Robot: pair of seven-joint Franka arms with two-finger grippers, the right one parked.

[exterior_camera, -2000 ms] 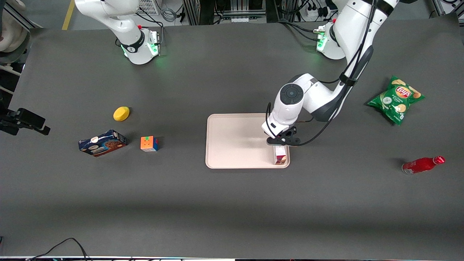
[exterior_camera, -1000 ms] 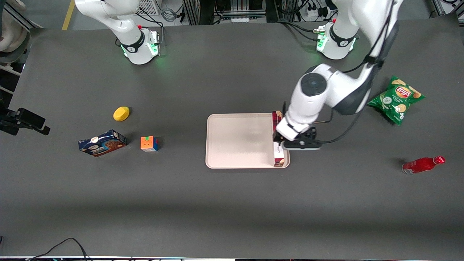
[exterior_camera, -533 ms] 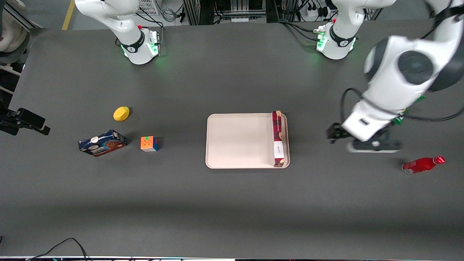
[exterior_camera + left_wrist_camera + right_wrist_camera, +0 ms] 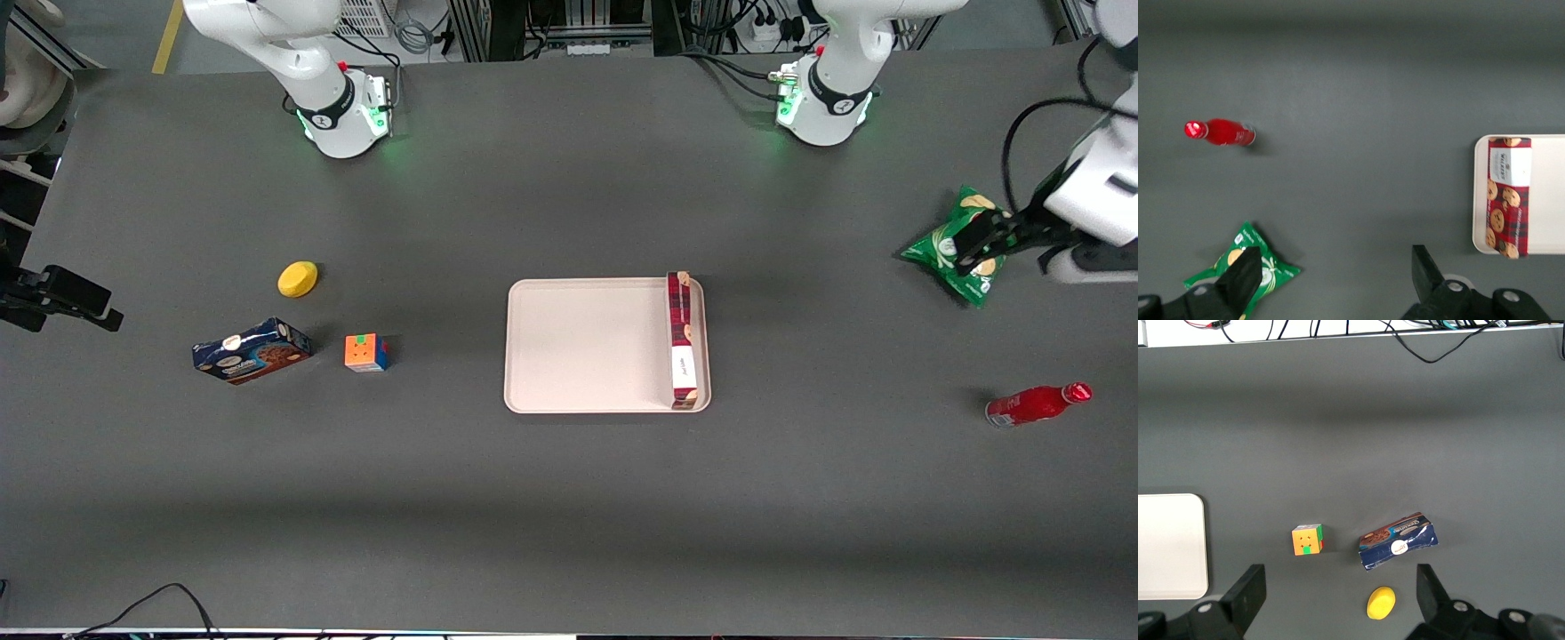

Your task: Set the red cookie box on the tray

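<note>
The gripper [image 4: 976, 244] is hanging empty and spread over the chip bag [image 4: 965, 244], while the box [image 4: 684, 340] is lying at the tray's [image 4: 578, 347] three o'clock edge, placement apparently finished.

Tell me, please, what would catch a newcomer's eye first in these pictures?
Probably the long dark red plaid cookie box, lying flat inside the large pale pink-beige tray mid-table, along the rim toward the working arm's end. Next, the working arm's gripper, fingers spread open and holding nothing, hovers over the crinkled green chip bag. A red bottle lies on its side nearer the front camera than that bag.
</note>
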